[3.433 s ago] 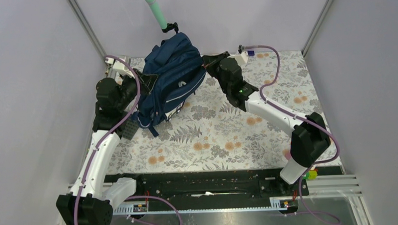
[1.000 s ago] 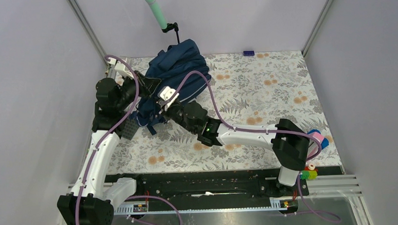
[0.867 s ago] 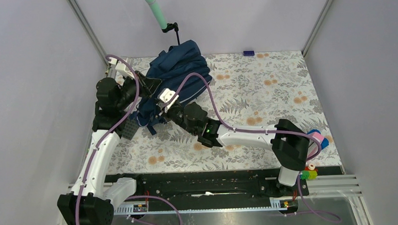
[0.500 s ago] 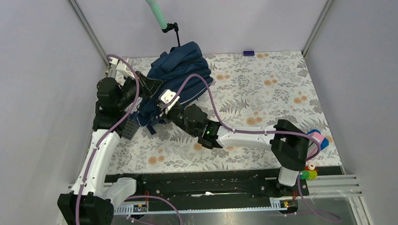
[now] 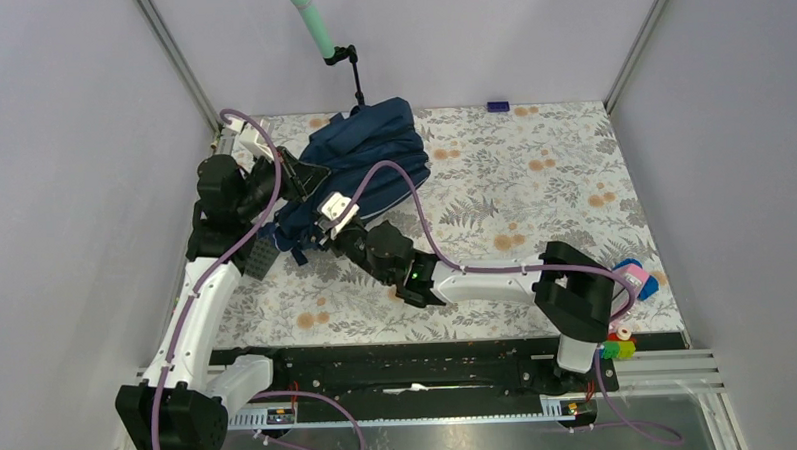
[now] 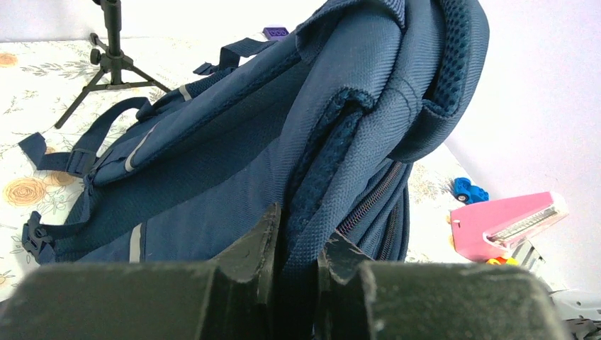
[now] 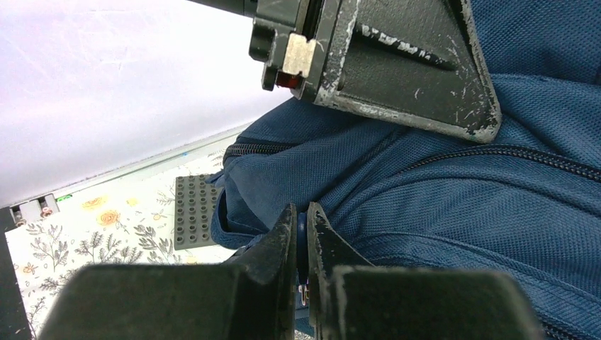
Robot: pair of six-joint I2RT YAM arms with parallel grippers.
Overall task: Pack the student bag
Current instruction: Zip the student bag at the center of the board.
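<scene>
The student bag (image 5: 367, 151), a large navy backpack, lies at the back left of the table. My left gripper (image 5: 298, 176) is shut on a padded edge of the bag (image 6: 234, 163); the fabric fills the gap between its fingers (image 6: 298, 237). My right gripper (image 5: 322, 233) is at the bag's near end. In the right wrist view it is shut (image 7: 301, 223) on a small navy zipper pull (image 7: 302, 225) of the bag (image 7: 439, 212). The left gripper's finger (image 7: 404, 64) shows just above it.
A dark grey studded baseplate (image 5: 259, 258) lies by the bag's near-left side (image 7: 193, 211). A small tripod with a green pole (image 5: 354, 76) stands behind the bag. A purple block (image 5: 497, 106) lies at the back. Pink and blue toys (image 5: 633, 277) lie at the right edge (image 6: 507, 219).
The right arm swung from the bag's back right to its near end. The bag has tipped lower and to the right.
</scene>
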